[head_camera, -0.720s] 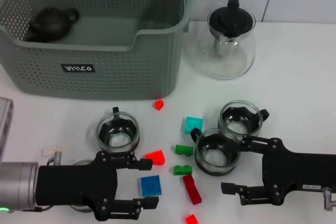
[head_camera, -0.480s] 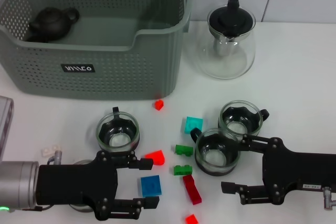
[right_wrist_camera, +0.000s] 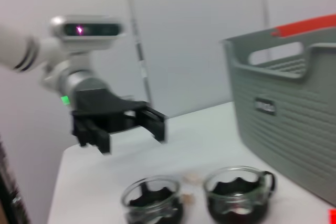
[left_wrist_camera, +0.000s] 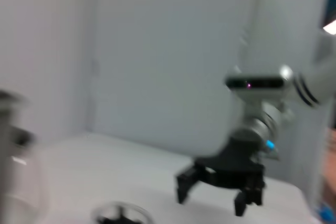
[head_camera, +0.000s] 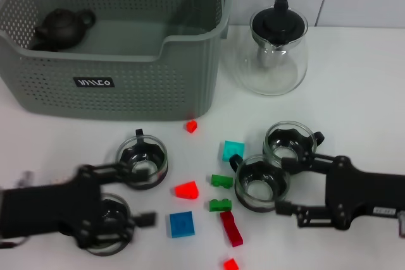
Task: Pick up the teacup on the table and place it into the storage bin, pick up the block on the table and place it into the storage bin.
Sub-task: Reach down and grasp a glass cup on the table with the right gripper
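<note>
Several glass teacups stand on the white table: one (head_camera: 142,159) near the storage bin, one (head_camera: 106,227) under my left arm, and a touching pair (head_camera: 261,183) (head_camera: 290,143) on the right. My left gripper (head_camera: 142,193) is open and blurred, low on the left beside the first two cups. My right gripper (head_camera: 281,184) is open, with its fingertips flanking the right side of the nearer cup of the pair. Loose blocks lie between the arms: blue (head_camera: 181,224), red wedge (head_camera: 186,189), cyan (head_camera: 233,150), two green (head_camera: 221,181) (head_camera: 220,205), dark red (head_camera: 231,227). The grey-green storage bin (head_camera: 190,39) stands at the back left.
A dark teapot (head_camera: 63,28) sits inside the bin. A clear glass teapot (head_camera: 277,49) with a black lid stands to the bin's right. Small red blocks lie near the bin (head_camera: 191,126) and at the front edge (head_camera: 231,263). The right wrist view shows the open left gripper (right_wrist_camera: 128,132).
My left arm has swung back to the left and is blurred. My right gripper has shifted slightly toward the cup pair.
</note>
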